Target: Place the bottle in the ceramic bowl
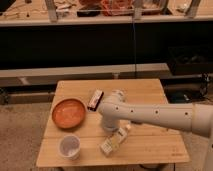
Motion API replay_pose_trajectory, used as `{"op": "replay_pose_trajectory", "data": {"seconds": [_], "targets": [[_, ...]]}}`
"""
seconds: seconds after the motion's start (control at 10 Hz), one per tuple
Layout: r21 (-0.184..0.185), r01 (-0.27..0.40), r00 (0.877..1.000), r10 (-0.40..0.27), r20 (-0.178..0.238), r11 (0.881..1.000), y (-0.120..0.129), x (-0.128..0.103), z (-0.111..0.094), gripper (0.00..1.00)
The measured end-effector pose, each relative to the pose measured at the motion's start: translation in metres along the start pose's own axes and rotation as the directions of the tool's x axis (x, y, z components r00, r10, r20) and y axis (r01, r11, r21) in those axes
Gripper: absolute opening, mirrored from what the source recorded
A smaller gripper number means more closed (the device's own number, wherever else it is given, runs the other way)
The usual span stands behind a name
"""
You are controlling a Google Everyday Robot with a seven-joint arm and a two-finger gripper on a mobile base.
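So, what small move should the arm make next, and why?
Probably bring the gripper a little forward and down over the bottle. The bottle lies flat on the table, right of the white cup and well outside the ceramic bowl. The gripper hangs just behind the bottle, so it must reach the bottle first.
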Motion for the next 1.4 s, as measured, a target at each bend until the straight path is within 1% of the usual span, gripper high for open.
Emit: {"op": "replay_pose_trajectory", "data": {"seconds": [0.2,0.3,0.5,0.6,0.7,0.8,0.9,1.0,1.1,1.2,1.3,1.4], "targets": [[0.008,0.005,1.0,-0.005,-0.015,1.0,0.011,0.007,0.003,0.8],[0.024,0.023,0.999,-0.022,-0.027,0.999,0.013,0.011,0.01,0.8],[0.058,0.07,0.997,-0.068,-0.032,0.996,0.012,0.018,0.019,0.79],[0.083,0.094,0.995,-0.093,-0.024,0.992,0.013,0.023,0.022,0.71],[0.111,0.11,0.994,-0.112,0.008,0.988,0.013,0.028,0.024,0.59],[0.13,0.11,0.993,-0.116,0.038,0.985,0.012,0.034,0.024,0.5],[0.139,0.106,0.992,-0.115,0.058,0.985,0.013,0.038,0.025,0.42],[0.149,0.104,0.99,-0.117,0.078,0.983,0.011,0.042,0.026,0.3],[0.153,0.102,0.989,-0.117,0.088,0.983,0.01,0.043,0.027,0.2],[0.156,0.104,0.989,-0.119,0.09,0.982,0.009,0.043,0.027,0.13],[0.162,0.101,0.989,-0.117,0.093,0.982,0.009,0.044,0.027,0.04],[0.169,0.099,0.989,-0.116,0.096,0.981,0.005,0.044,0.026,0.01]]}}
